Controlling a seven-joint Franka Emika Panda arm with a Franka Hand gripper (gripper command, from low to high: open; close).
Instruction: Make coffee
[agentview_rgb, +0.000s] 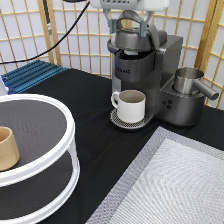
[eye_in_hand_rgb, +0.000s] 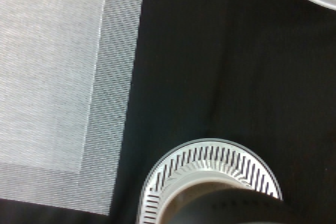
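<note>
Now the tool (agentview_rgb: 134, 22) sits at the exterior view's top, right on the partly open lid of the coffee maker (agentview_rgb: 145, 75) — whether it is spread or pinched I cannot tell. The white side of a coffee pod shows; the lid is partway down. A white mug (agentview_rgb: 131, 105) stands on the round drip tray (eye_in_hand_rgb: 214, 185) under the spout. At the exterior view's left, a tan wooden cup (agentview_rgb: 7, 148) rests on a white two-tier stand (agentview_rgb: 60, 150) on the black table (agentview_rgb: 95, 150).

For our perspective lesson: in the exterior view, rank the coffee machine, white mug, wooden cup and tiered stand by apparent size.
1. Tiered stand, though nearness to the camera enlarges it
2. Coffee machine
3. White mug and wooden cup: too alike to rank; the cup is cut off at the edge.
</note>
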